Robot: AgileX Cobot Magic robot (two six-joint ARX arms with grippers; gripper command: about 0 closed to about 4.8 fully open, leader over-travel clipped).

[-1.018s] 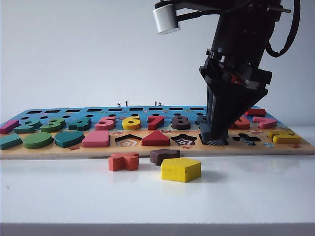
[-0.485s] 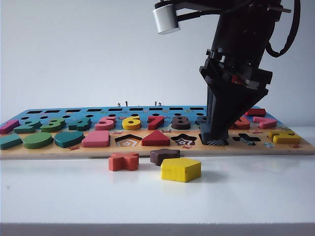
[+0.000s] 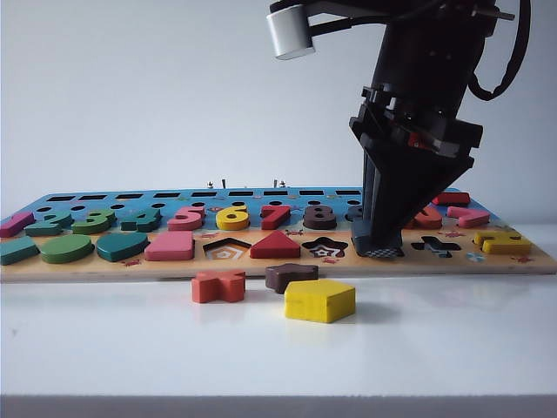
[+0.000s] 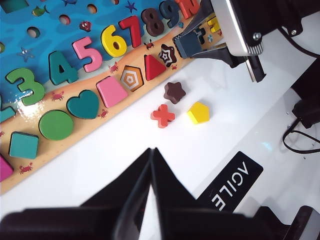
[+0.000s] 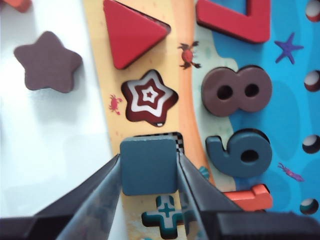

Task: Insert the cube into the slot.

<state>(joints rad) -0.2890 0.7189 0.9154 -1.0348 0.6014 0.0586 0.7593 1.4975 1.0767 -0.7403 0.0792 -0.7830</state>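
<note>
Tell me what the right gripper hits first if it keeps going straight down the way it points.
Likely the slot: the right gripper holds the cube just over it, slightly offset, so the cube may catch the rim.

Matt painted wood cube [image 5: 149,165]; glossy printed board [image 4: 60,40]; smooth white table [image 3: 261,357].

Right gripper [image 5: 149,175] over the puzzle board [image 3: 87,266], clamped on the cube [image 5: 149,165] just above the slot [image 3: 379,252] (offset, not seated). Star cut-out [image 5: 149,97] beside that slot. Left gripper [image 4: 150,172] back over the table [image 3: 130,348], jaws together.
</note>
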